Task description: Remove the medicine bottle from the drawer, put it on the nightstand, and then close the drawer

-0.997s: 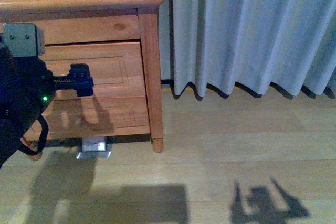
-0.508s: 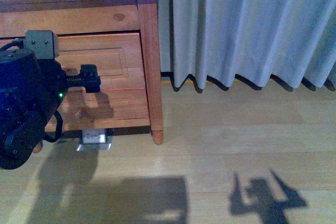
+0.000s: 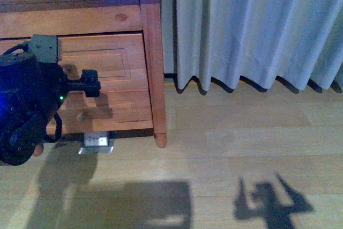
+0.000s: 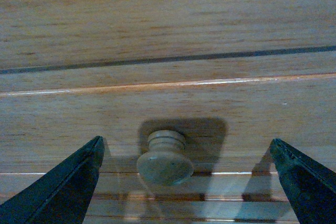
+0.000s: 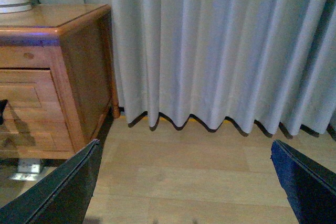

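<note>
Left hand (image 4: 185, 140) spread wide. Knob (image 4: 165, 163) dead ahead between the fingers, not yet touched, stem pointing back at me. Drawer (image 3: 115, 63) front looks shut; medicine bottle not in sight, inside by my guess. Right hand (image 5: 185, 142) also spread, well off the nightstand (image 3: 153, 52), facing the curtain (image 5: 210, 51).
</note>
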Controlling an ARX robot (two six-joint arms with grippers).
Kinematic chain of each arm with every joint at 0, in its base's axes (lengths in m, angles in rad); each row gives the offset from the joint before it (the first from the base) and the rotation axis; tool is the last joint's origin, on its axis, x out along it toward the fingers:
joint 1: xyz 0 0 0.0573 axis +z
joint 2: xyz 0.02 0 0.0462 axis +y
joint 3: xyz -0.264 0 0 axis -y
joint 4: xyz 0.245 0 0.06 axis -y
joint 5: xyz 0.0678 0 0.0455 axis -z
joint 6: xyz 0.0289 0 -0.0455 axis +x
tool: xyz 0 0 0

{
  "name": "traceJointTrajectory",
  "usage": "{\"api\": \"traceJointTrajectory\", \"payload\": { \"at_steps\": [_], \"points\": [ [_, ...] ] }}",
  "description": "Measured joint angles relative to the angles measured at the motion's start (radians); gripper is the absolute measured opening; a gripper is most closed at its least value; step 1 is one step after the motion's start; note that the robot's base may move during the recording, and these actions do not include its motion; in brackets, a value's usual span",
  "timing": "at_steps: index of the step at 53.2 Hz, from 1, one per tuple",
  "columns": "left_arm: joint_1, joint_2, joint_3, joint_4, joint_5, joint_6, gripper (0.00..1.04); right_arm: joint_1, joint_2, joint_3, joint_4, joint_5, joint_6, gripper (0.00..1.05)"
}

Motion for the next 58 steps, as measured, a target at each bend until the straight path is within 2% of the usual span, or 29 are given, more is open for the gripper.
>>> {"api": "traceJointTrajectory", "payload": {
  "at_steps": [10,16,20,24,44,58],
  "points": [
    [0.003,0.0,-0.002,0.004,0.0,0.003,0.72,0.0,0.0,0.0,0.0,0.0,0.0,0.98],
    [0.015,0.0,-0.003,0.006,-0.005,0.003,0.47,0.0,0.0,0.0,0.0,0.0,0.0,0.98],
    [0.019,0.0,-0.003,0.006,-0.003,0.003,0.35,0.0,0.0,0.0,0.0,0.0,0.0,0.98],
    [0.019,-0.001,-0.004,0.006,-0.008,0.002,0.27,0.0,0.0,0.0,0.0,0.0,0.0,0.98],
    [0.018,-0.037,-0.064,0.011,-0.01,-0.011,0.26,0.0,0.0,0.0,0.0,0.0,0.0,0.98],
    [-0.002,-0.147,-0.359,0.159,-0.043,-0.01,0.26,0.0,0.0,0.0,0.0,0.0,0.0,0.98]
  ]
}}
